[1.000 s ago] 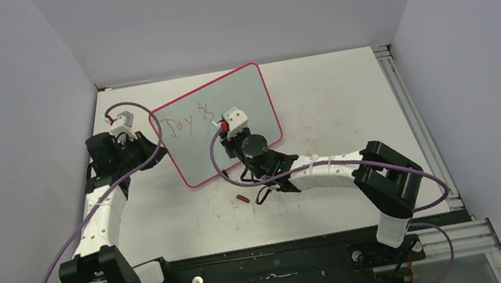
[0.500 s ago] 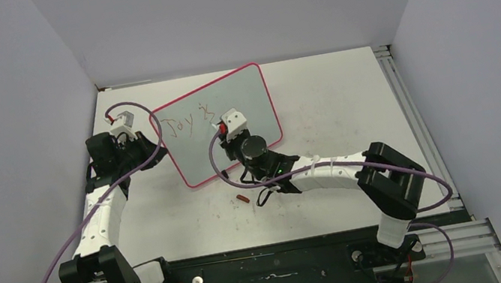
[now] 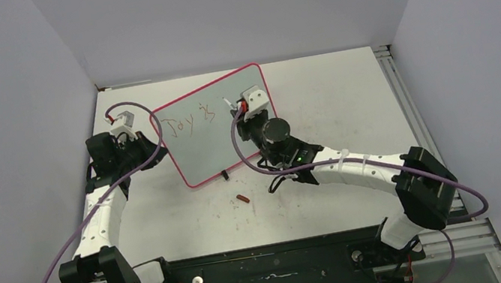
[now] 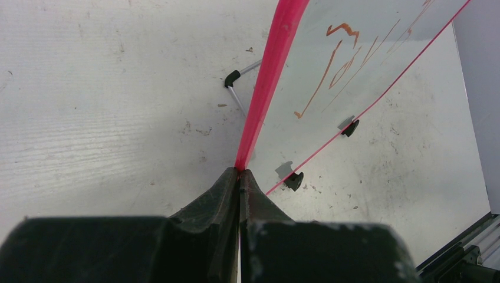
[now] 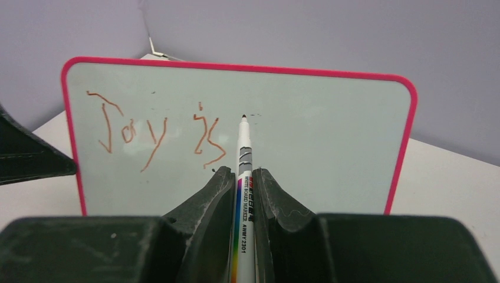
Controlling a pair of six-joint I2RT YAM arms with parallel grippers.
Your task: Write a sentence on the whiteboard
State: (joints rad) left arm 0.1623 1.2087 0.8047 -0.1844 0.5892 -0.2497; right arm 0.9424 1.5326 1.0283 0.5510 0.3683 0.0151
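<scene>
Two white-and-black arms rise from the black base rail [image 3: 274, 259] at the near edge of the scuffed white tabletop [image 3: 346, 96]. A little beyond that rail, between the arms, one small reddish-brown cap-like piece [image 3: 242, 200] lies on the tabletop. It is near the board's near edge but apart from it.

One rectangular whiteboard [image 3: 214, 147] with rounded corners and a thin pink-red frame stands propped up left of centre, slanted to the table edges. Two small black feet [image 4: 293, 180] show along its lower edge.

The left gripper [image 3: 154, 143] has its fingers pressed together on the board's left frame edge, close to the left wall. The right gripper [image 3: 240, 106] reaches in from the right. Its fingers pinch one white marker [image 5: 243, 159] with a rainbow-striped barrel. The marker's dark tip points at the board face just right of the writing; whether it touches cannot be told.

The sentence [image 5: 156, 132] is one line of thin reddish-brown handwriting reading "Joy is", on the left half of the board. Bare board face runs from the tip to the right frame.

A broad stretch of tabletop lies between the board's right edge and the one silver rail [image 3: 404, 98] along the table's right side. Three plain grey walls [image 3: 234, 7] close the left, far and right sides.
</scene>
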